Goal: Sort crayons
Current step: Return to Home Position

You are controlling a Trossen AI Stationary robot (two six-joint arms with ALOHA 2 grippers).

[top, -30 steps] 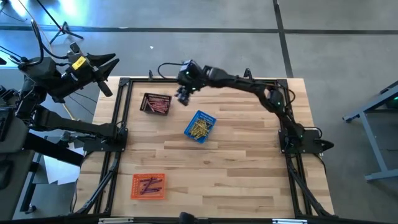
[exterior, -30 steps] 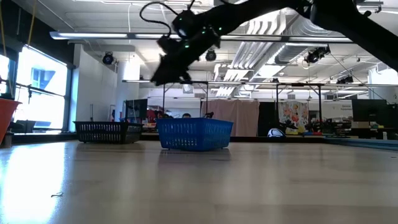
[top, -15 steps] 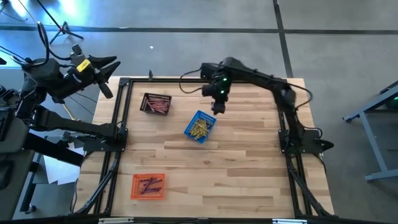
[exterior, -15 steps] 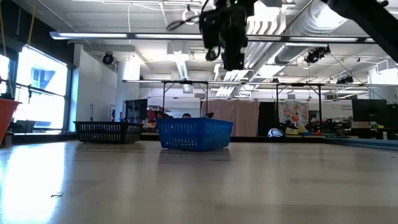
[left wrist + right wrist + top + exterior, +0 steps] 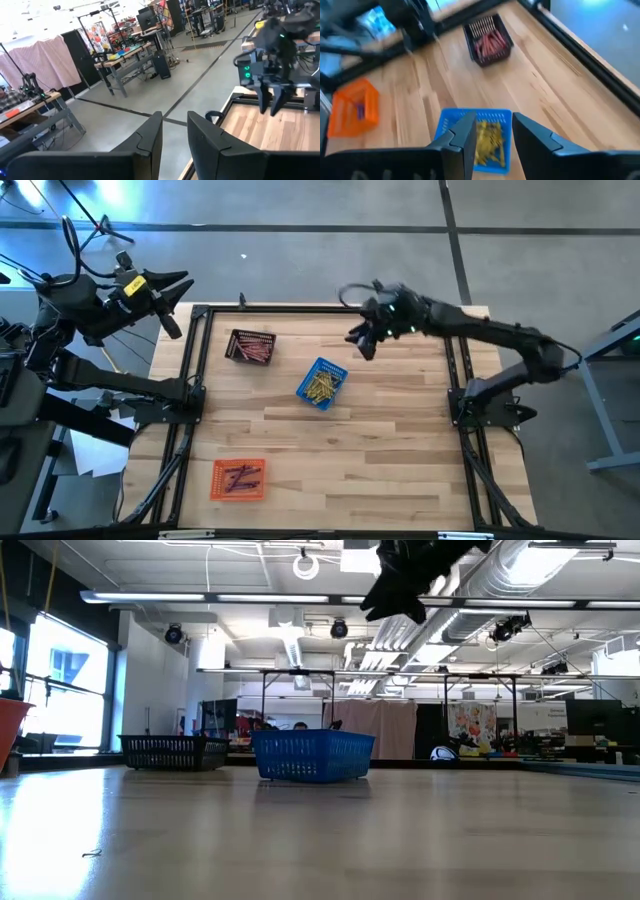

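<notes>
Three baskets held sorted sticks: red crayons (image 5: 255, 350) in black basket (image 5: 232, 340), yellow crayons (image 5: 321, 385) in blue basket (image 5: 330, 364), purple crayons (image 5: 240, 477) in orange basket (image 5: 216, 480). R gripper (image 5: 360, 346) hung over table (image 5: 380, 460) nr back edge, fingers apart, empty. L gripper (image 5: 183, 305) sat off back-left corner, fingers apart.

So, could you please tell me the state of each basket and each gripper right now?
Black basket: upright, holding red crayons.
Blue basket: upright, holding yellow crayons.
Orange basket: upright, holding purple crayons.
Right gripper: open, empty, raised above the table.
Left gripper: open, empty, beyond the table's edge.
</notes>
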